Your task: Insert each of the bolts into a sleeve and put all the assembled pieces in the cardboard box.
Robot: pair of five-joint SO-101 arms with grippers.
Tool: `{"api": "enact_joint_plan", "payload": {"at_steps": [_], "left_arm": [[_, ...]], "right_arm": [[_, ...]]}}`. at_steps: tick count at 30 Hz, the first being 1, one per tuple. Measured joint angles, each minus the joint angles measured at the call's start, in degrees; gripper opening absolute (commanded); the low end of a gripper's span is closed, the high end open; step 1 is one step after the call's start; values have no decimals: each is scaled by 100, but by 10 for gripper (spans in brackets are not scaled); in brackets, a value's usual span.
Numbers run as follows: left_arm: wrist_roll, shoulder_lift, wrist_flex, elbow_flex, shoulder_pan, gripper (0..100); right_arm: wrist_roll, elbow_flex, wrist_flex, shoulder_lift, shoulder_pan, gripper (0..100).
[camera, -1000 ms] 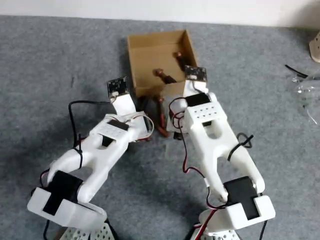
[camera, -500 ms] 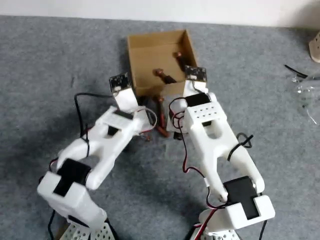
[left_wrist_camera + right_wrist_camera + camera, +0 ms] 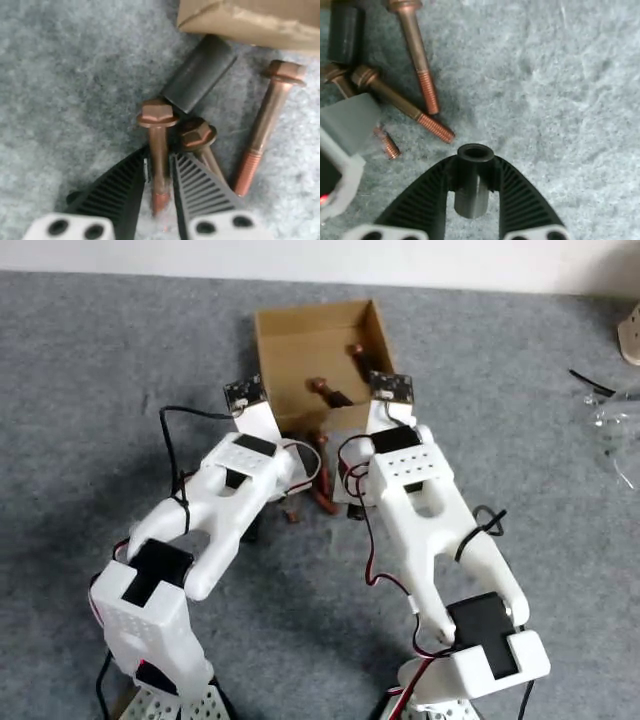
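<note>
In the left wrist view my left gripper [image 3: 160,155] is shut on the shank of a copper bolt [image 3: 158,127] lying on the grey carpet. A second bolt [image 3: 199,135] touches it, and a third bolt [image 3: 265,125] lies farther off. A black sleeve [image 3: 200,75] rests against the cardboard box [image 3: 250,20]. My right gripper [image 3: 474,165] is shut on another black sleeve [image 3: 470,187], held upright with its bore showing. Two loose bolts [image 3: 417,60] [image 3: 402,102] lie beyond it. In the high view both wrists meet over the bolts [image 3: 322,480] just in front of the box [image 3: 268,345].
Two bolt-and-sleeve pieces [image 3: 335,392] [image 3: 362,357] lie inside the box. Clear plastic and a black wire [image 3: 605,415] sit at the right, with a beige object [image 3: 632,332] at the right edge. Open carpet lies on both sides.
My left arm has swung forward and to the right, bringing its wrist closer to the box and the bolts. The right arm has stayed still with its sleeve.
</note>
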Motion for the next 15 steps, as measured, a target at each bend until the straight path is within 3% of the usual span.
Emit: {"api": "enact_joint_plan", "payload": {"at_steps": [7, 15], "left_arm": [[-26, -413, 9, 325, -26, 4], [-44, -1873, -88, 1495, -475, 4]], "right_arm": [[0, 9, 0, 0, 0, 3], [0, 9, 0, 0, 0, 3]]}}
